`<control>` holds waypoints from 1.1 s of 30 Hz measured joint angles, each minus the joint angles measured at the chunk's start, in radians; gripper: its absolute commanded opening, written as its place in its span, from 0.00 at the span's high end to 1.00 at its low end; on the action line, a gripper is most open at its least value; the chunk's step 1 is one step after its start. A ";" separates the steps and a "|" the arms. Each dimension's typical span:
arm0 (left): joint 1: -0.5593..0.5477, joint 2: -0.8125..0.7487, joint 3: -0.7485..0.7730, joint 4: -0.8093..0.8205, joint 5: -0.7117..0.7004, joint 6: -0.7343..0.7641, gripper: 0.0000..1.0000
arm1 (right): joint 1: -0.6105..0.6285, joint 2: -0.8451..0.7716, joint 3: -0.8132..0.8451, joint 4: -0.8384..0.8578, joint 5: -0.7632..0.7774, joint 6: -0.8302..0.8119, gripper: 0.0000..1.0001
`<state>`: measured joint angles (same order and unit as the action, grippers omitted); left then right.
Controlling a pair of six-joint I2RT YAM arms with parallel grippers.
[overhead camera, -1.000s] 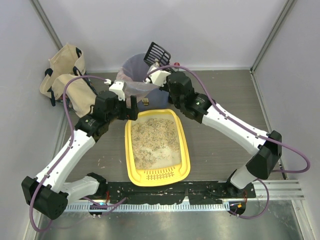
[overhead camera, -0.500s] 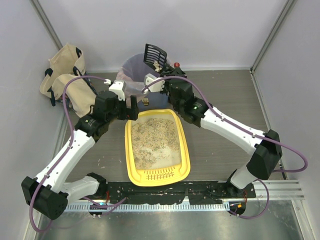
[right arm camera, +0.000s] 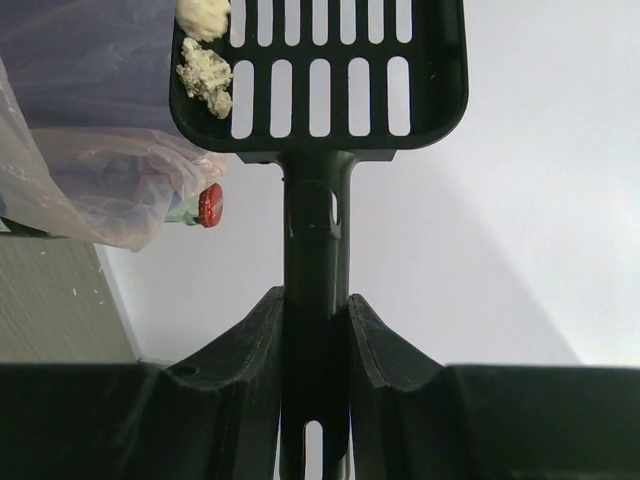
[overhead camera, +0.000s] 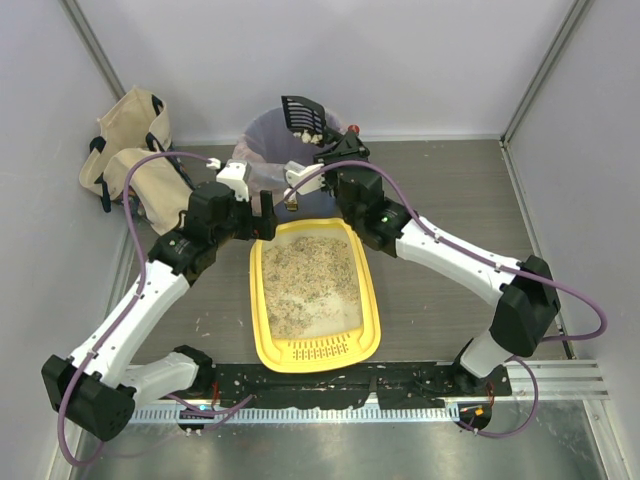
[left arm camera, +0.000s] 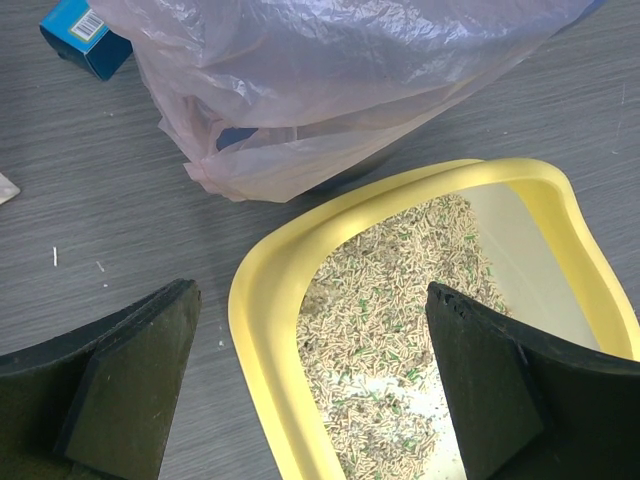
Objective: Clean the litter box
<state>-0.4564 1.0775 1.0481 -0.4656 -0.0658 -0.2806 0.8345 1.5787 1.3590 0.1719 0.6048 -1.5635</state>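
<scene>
- Your left fingers [left arm camera: 140, 380] stood spread wide and held nothing. They hung low over the far left corner of the litter box [left arm camera: 262, 290].
- One of those fingers was over the bare counter [left arm camera: 120, 230] outside the yellow rim, and the other was over the granules [left arm camera: 380, 300] inside.
- The litter box lay flat in the middle of the counter, between your two arms. Its slotted grille [overhead camera: 318, 352] was at the near end, and its far end was just beside the bin [overhead camera: 262, 150].
- The granules were heaped toward the far and left parts of the tray. A pale bare patch of floor showed on the right side.
- Your right fingers [right arm camera: 268, 340] pinched the handle of a black slotted scoop [right arm camera: 320, 70], one finger pressed against each side of it.
- You held the scoop raised at the far rim of the bin, its head pointing away from the arm. Two whitish clumps [right arm camera: 205, 75] sat in one corner of the head.
- The blue bin stood at the far middle of the counter, and its clear liner [left arm camera: 330, 80] drooped over the side toward the tray.
- A canvas bag [overhead camera: 130, 150] slumped at the far left beside the wall.
- A small blue box [left arm camera: 85, 35] lay on the counter near the bin, and a red-capped bottle [right arm camera: 209, 204] showed just behind the liner.
- A small brown thing [overhead camera: 291, 203] was on the near side of the bin, too small for me to tell what it was.
</scene>
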 measured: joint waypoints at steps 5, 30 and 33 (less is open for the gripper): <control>0.000 -0.003 0.000 0.001 0.000 0.000 0.00 | 0.000 0.003 -0.010 0.037 -0.008 -0.054 0.99; 0.000 -0.009 0.000 0.002 0.006 0.000 0.00 | -0.034 0.082 -0.262 0.547 -0.156 -0.396 0.99; -0.001 -0.009 0.000 0.002 0.006 0.000 0.00 | -0.034 0.086 -0.266 0.606 -0.170 -0.402 0.99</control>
<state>-0.4572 1.0683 1.0481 -0.4641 -0.0593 -0.2806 0.8009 1.6646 1.0931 0.7780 0.4347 -1.9656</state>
